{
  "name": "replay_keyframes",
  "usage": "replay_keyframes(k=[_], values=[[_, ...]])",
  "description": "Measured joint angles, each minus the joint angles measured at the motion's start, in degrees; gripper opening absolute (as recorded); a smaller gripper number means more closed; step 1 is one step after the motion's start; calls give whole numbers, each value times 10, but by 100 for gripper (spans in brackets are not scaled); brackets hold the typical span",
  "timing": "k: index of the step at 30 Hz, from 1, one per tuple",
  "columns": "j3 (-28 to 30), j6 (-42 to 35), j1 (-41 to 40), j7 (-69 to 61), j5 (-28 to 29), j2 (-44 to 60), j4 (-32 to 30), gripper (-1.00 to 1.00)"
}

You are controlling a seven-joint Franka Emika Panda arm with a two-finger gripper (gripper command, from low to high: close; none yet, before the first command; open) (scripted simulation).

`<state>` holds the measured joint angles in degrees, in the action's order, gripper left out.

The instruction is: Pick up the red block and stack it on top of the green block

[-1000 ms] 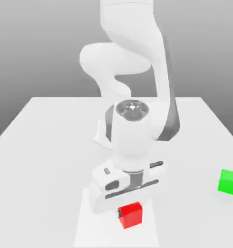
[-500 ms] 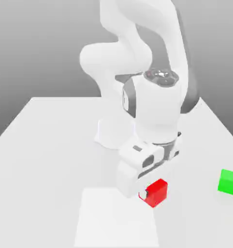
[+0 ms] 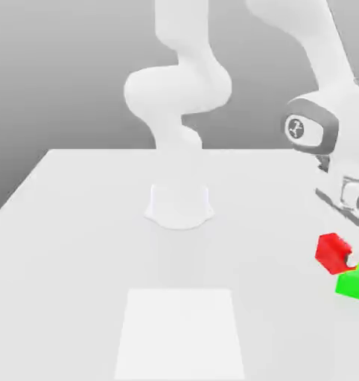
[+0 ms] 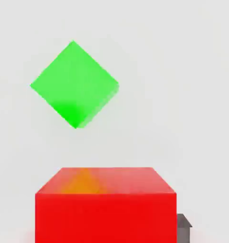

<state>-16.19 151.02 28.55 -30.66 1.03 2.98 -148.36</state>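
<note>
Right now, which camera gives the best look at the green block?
The hand view does: the green block stands alone on the pale surface there, with nothing in front of it. The exterior view has it near the right edge, smaller, with the red block overlapping its upper part.

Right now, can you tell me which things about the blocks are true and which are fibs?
1. The red block is held up by the pincer. True.
2. The green block is in the air too. False: it sits on the table.
3. The red block is lying on the white patch. False: it is away from it, up near the green block.
4. In the hand view, the green block looks turned compared with the red one. True.
5. The arm's base stands on the table. True.
</note>
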Motion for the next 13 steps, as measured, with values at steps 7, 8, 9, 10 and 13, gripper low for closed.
replay_keyframes(k=[7, 8, 9, 10, 13], values=[[-10, 37, 39, -69, 46, 49, 11, -100], [-4, 52, 43, -60, 59, 66, 12, -100], [4, 67, 49, -51, 73, 84, 13, -100], [12, 81, 55, -43, 84, 99, 14, 100], [12, 81, 55, -43, 84, 99, 14, 100]])
